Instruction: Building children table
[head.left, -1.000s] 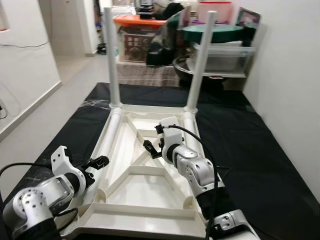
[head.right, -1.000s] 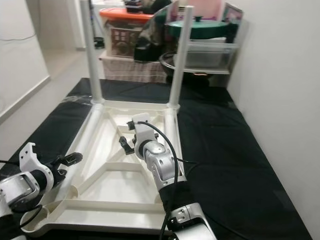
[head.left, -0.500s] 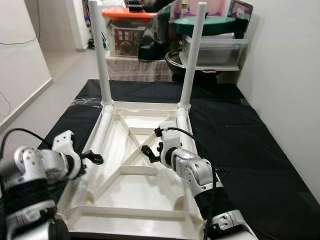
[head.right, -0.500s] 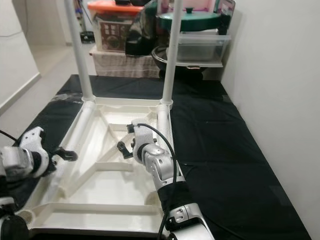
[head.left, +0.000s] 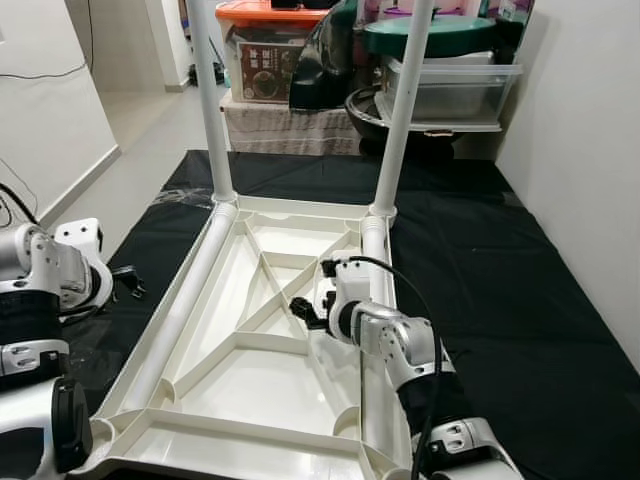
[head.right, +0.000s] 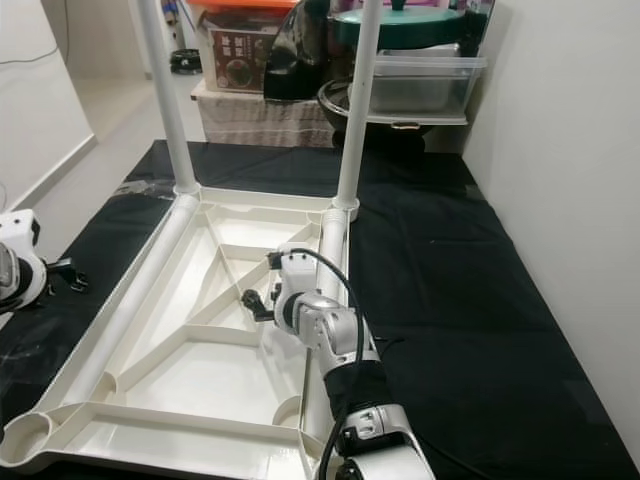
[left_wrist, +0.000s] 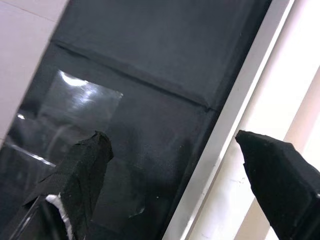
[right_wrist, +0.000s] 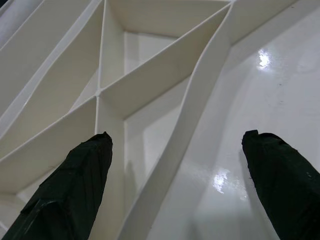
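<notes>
On black mat, upturned white table, right gripper spread above ribs

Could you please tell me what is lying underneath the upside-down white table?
A black mat lies under the white tabletop, spreading past it on both sides and toward the far end. The part beneath the tabletop is covered, so whether anything else lies there cannot be seen.

You had a cream-white upturned table with two white legs on a black cloth. Both arms were silver with black fingers. At the far end stood an orange-lidded box and a dark green lid.
</notes>
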